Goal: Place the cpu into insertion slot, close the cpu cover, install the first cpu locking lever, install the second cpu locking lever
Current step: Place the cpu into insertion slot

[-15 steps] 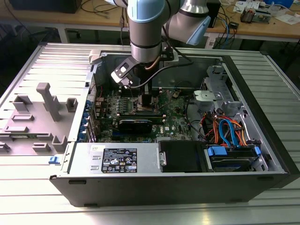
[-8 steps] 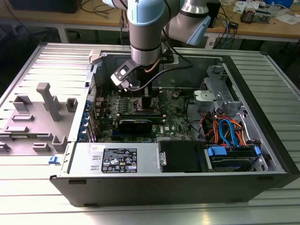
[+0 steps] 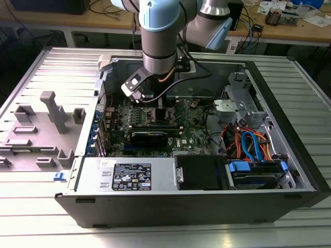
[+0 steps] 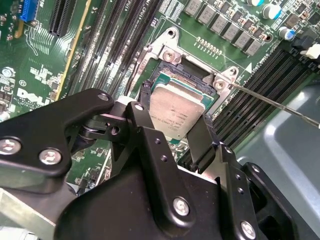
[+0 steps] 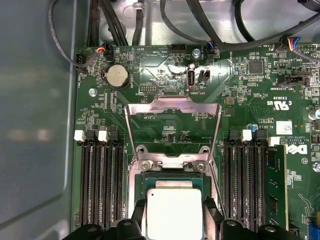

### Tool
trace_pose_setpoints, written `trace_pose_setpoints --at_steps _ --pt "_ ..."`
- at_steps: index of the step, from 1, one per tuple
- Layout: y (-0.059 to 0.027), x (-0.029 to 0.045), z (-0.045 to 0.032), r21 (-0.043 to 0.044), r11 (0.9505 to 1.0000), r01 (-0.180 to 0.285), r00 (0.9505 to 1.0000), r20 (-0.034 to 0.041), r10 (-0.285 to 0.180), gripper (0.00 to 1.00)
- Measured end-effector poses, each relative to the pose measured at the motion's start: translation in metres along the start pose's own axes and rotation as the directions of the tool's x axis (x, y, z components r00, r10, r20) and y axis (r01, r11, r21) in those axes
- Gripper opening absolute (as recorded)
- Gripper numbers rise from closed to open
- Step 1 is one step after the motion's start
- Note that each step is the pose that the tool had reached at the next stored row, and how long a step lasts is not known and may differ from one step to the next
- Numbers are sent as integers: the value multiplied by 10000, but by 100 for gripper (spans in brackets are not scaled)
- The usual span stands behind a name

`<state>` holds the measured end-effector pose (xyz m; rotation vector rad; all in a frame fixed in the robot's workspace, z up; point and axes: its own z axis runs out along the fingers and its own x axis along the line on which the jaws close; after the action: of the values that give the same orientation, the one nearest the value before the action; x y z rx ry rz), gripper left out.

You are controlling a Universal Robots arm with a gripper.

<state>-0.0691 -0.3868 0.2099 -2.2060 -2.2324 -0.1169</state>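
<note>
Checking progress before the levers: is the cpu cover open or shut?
Open: the cpu cover is flipped back off the insertion slot, leaving the cpu uncovered.

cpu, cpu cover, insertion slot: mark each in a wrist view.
cpu [image 4: 180,107]: second wrist view, middle of its metal top.
cpu cover [image 5: 172,106]: first wrist view, bar of the open frame opposite its hinge.
insertion slot [image 4: 162,52]: second wrist view, silvery rim corner by a screw.
</note>
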Motion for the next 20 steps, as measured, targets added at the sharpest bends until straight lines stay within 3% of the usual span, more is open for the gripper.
trace_pose_setpoints --at_steps 8,20 --pt "-3 -12 67 -1 10000 -17 10000 1 17 54" --pt "-9 -8 85 -3 10000 -58 10000 3 58 54"
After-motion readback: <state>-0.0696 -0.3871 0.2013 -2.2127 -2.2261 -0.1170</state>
